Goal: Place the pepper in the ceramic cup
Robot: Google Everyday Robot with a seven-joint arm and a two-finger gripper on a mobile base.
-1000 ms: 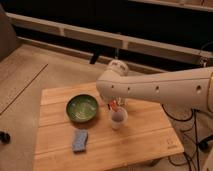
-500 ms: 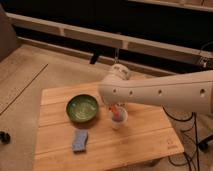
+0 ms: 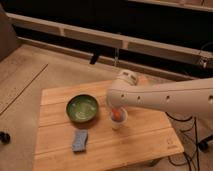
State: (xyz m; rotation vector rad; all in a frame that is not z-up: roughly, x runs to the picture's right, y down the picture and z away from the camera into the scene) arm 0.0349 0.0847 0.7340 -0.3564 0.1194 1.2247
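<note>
The claw [image 3: 116, 108] hangs at the end of the white arm, directly over the small white ceramic cup [image 3: 118, 121] on the wooden counter [image 3: 145, 140]. The small orange-red pepper [image 3: 117, 115] sits at the cup's rim just beneath, seemingly lowered for release; whether it is gripped cannot be told. The green bowl [image 3: 82, 108] lies to the claw's left.

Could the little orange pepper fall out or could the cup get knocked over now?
Maybe. The gripper hangs right over the ceramic cup, and the pepper shows as orange at the rim, so it may not be fully down inside; it could tip out.
The cup is small and light-looking, so the arm could nudge it over when it moves.
The green bowl sits close on one side, so a sideways swing might bump it.
</note>
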